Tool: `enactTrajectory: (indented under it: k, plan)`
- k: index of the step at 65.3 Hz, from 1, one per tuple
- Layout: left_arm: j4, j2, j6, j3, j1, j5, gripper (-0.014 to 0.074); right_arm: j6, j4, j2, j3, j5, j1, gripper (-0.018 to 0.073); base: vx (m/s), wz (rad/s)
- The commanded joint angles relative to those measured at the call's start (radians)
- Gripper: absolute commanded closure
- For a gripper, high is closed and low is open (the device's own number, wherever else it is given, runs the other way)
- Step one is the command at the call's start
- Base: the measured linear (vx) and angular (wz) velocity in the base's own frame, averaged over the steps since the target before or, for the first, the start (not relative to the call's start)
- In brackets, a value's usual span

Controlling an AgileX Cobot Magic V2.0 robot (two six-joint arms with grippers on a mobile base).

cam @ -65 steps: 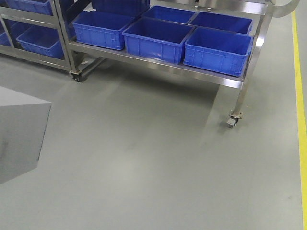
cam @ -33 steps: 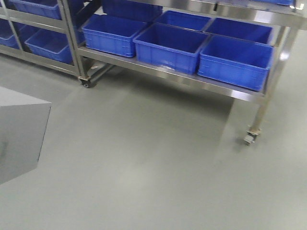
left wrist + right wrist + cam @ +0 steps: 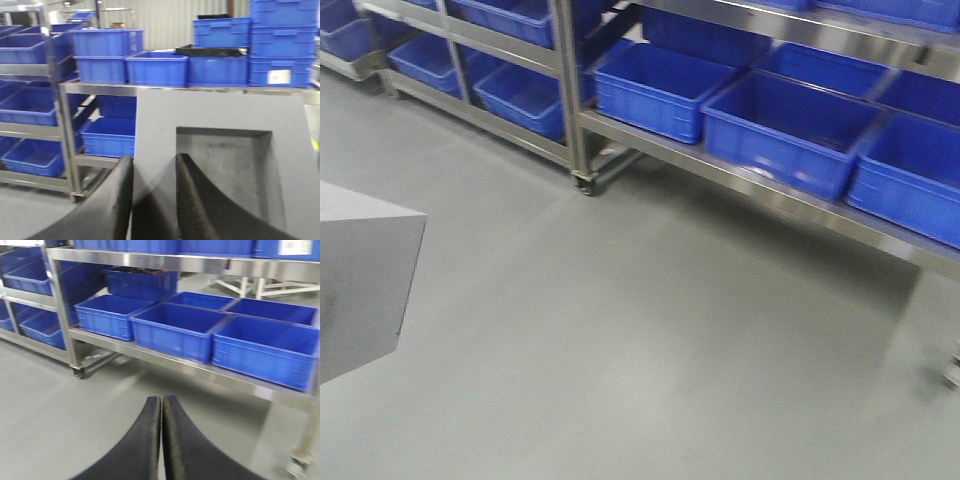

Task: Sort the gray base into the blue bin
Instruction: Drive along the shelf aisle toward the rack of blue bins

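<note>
Two arms, only one busy: left gripper (image 3: 152,165) pinches a wall of the gray base (image 3: 220,115), held high, well short of the steel rack (image 3: 572,100). Blue bin (image 3: 770,150) sits on the rack's lower shelf, ahead and right of the block. Right gripper (image 3: 161,400) is pressed closed, empty, pointing at the rack.

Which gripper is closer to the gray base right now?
Left. The left gripper holds the gray base, one wall of it pinched between its jaws. The right gripper is shut on nothing, and the base does not show in its view.
</note>
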Motion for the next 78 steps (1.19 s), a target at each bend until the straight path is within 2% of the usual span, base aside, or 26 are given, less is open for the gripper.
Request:
enactTrajectory:
  k: [1, 78]
  plan:
    - [-0.02, 0.009, -0.006, -0.029, -0.005, -0.107, 0.0559, -0.013, -0.007, -0.002, 0.002, -0.074, 0.0, 0.0564, 0.32, 0.35]
    - [-0.02, 0.009, -0.006, -0.029, -0.005, -0.107, 0.0559, -0.013, -0.007, -0.002, 0.002, -0.074, 0.0, 0.0564, 0.35, 0.27]
